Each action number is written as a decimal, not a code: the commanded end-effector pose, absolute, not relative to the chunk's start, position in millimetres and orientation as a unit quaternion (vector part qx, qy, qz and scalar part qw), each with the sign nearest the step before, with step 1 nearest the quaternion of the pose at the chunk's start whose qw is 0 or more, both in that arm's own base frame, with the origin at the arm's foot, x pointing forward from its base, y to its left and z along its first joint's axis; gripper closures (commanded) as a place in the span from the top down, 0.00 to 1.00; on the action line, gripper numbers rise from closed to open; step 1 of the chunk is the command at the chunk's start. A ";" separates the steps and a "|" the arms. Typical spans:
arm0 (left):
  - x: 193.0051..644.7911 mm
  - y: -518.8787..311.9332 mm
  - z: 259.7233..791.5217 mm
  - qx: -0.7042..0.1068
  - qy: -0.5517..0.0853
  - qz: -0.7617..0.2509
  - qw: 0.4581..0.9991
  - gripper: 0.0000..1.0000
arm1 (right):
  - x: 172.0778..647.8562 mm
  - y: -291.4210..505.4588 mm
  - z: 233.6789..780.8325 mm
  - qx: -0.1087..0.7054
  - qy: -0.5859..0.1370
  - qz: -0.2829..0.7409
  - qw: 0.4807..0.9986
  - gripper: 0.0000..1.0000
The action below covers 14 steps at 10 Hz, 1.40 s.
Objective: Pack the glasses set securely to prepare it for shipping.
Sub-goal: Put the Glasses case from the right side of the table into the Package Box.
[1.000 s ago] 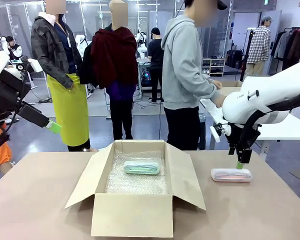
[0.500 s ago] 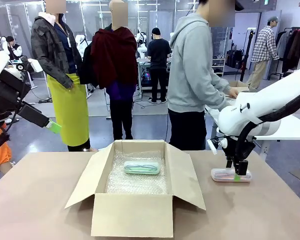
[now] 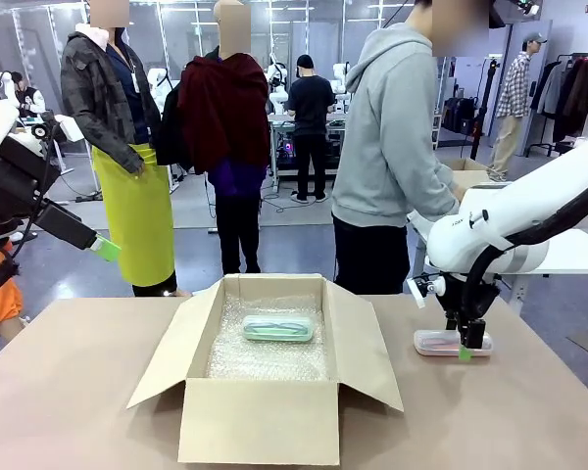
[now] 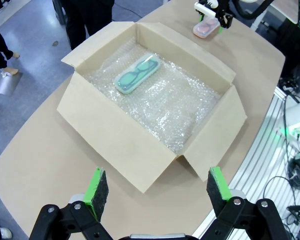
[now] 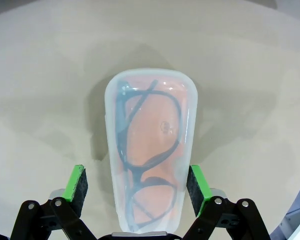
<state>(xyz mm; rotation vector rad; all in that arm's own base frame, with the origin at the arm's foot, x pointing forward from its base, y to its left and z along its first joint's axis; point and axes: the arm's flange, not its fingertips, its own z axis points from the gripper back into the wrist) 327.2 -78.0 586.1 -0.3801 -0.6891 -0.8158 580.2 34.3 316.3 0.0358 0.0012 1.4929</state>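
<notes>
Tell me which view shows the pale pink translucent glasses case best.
Right wrist view: the pale pink translucent glasses case lies large within the open right gripper, dark-framed glasses visible inside. Front view shows it small on the table, partly behind that gripper; left wrist view, tiny, far off.

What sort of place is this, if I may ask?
Probably a robotics lab staged as a packing station: a white robot arm reaches over a tan table holding an open brown cardboard box lined with clear bubble wrap, while a person in a grey hoodie stands at another bench behind.
</notes>
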 end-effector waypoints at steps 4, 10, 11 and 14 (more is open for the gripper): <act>327.0 -76.5 587.7 -0.185 -0.328 -0.390 0.840 1.00 | 580.4 35.2 313.1 -0.001 -0.010 0.656 0.755 0.67; 327.0 -76.5 587.7 -0.185 -0.328 -0.390 0.840 1.00 | 562.8 40.9 395.4 -0.020 -0.010 0.668 0.744 0.32; 327.0 -76.5 587.7 -0.185 -0.328 -0.390 0.840 1.00 | 558.4 46.0 421.3 0.005 -0.008 0.661 0.750 0.32; 327.0 -76.5 587.7 -0.185 -0.328 -0.390 0.840 1.00 | 541.2 83.7 481.9 -0.010 0.001 0.658 0.753 0.32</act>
